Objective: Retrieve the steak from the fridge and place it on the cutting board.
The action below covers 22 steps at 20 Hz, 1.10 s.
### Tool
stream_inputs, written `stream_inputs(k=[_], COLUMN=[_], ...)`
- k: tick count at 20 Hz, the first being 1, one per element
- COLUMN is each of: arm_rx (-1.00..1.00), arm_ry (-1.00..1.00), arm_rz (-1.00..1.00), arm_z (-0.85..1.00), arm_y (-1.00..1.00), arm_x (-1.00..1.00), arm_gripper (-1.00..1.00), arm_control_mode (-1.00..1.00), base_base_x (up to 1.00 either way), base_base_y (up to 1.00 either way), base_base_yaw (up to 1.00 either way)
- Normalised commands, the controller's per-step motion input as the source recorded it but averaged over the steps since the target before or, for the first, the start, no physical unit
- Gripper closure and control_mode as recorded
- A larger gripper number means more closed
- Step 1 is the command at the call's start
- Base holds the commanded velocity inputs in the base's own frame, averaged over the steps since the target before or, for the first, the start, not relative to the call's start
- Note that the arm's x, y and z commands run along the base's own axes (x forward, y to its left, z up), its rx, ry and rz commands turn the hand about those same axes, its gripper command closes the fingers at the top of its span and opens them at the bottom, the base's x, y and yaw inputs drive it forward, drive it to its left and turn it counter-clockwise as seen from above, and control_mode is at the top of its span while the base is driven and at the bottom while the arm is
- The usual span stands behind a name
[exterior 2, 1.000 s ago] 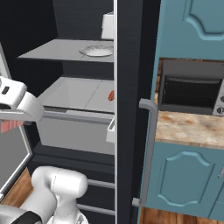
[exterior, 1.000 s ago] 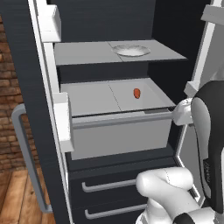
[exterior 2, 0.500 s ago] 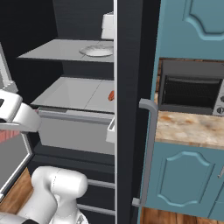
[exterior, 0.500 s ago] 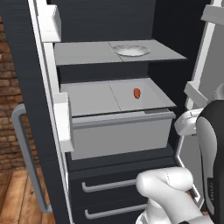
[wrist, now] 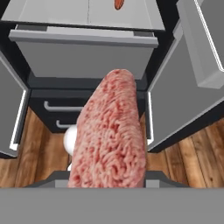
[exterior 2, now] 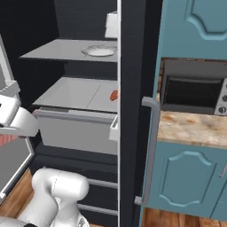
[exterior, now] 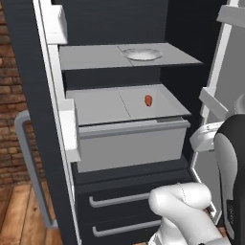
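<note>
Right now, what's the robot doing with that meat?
Gripper shut on steak. Steak outside fridge, doors open. Cutting board unseen. Nothing blocking.

One steak (wrist: 111, 135), one plate (exterior: 141, 54), one small orange-red item (exterior: 149, 100), one microwave (exterior 2: 193, 87).

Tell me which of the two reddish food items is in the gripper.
The steak, the large pinkish slab, is held out in front of the open fridge. The small orange-red item lies on the fridge's middle shelf.
</note>
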Motion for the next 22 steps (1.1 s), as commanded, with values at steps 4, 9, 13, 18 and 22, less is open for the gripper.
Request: stream_inputs(k=[4, 9, 13, 18, 22], arm_rx=[0.0, 0.0, 0.0, 0.0, 0.0], arm_ry=[0.0, 0.0, 0.0, 0.0, 0.0], arm_rz=[0.0, 0.0, 0.0, 0.0, 0.0], arm_z=[0.0, 0.0, 0.0, 0.0, 0.0], arm_y=[0.0, 0.0, 0.0, 0.0, 0.0], arm_x=[0.0, 0.0, 0.0, 0.0, 0.0], arm_gripper=[1.0, 1.0, 1.0, 1.0, 1.0], arm_control_mode=[1.0, 1.0, 1.0, 1.0, 1.0], base_base_x=[-0.71, -0.75, -0.77, -0.49, -0.36], base_base_y=[0.13, 0.01, 0.0, -0.1, -0.26], base_base_yaw=[-0.09, -0.07, -0.06, -0.01, 0.0])
